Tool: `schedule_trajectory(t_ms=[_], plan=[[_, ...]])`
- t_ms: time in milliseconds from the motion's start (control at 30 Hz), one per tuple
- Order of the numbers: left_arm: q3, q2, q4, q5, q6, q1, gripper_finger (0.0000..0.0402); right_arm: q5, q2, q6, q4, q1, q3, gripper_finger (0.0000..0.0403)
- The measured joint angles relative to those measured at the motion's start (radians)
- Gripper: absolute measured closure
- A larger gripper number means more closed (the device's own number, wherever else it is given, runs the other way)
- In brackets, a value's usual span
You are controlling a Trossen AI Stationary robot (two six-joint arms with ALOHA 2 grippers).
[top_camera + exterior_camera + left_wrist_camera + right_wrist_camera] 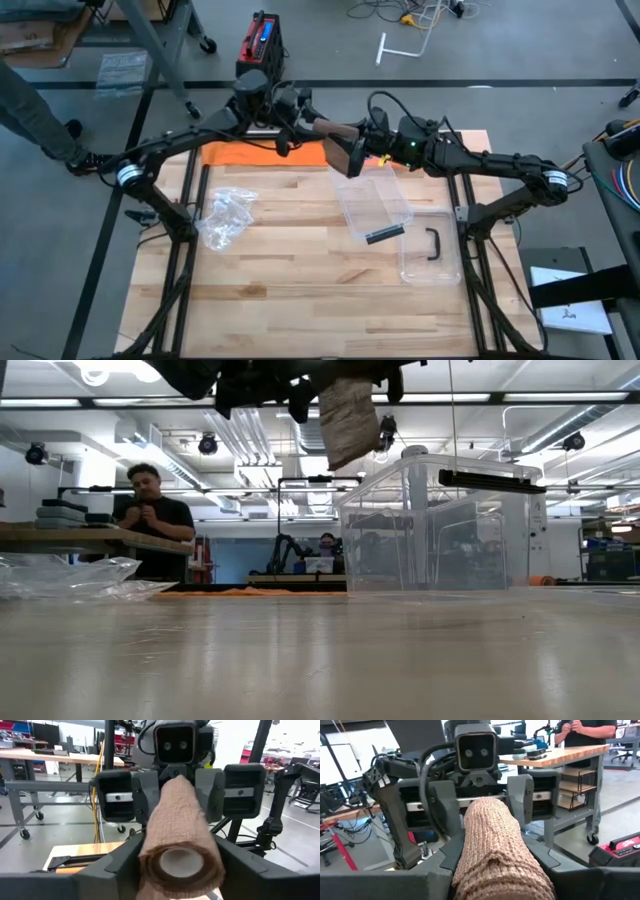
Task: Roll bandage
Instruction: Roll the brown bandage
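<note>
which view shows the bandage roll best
Left wrist view: the bandage roll fills the frame, its core end visible. Right wrist shows its woven side; low view a hanging piece; high view only a small part.

I list: bandage roll point(349, 420) top cut off in low view; both grippers partly in frame there.

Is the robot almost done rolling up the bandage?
Looks close. The tan bandage is already a tight roll around a core, with a short flap hanging in the low view. Right now the left tool and right tool hold it from opposite ends above the table. Left: wind in the flap, then probably set it down.
</note>
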Motion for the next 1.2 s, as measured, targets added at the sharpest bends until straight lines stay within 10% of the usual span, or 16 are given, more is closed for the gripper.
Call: schedule_trajectory(t_ms=[567, 1200], plan=[[0.000, 0.019, 0.090, 0.043, 0.037, 0.020, 0.0319, -0.021, -0.011, 0.169, -0.005, 0.011, -0.001, 0.0214], [0.000, 0.017, 0.077, 0.045, 0.805, 0.030, 0.0318, -0.027, -0.011, 0.541, 0.015, 0.011, -0.001, 0.0105]])
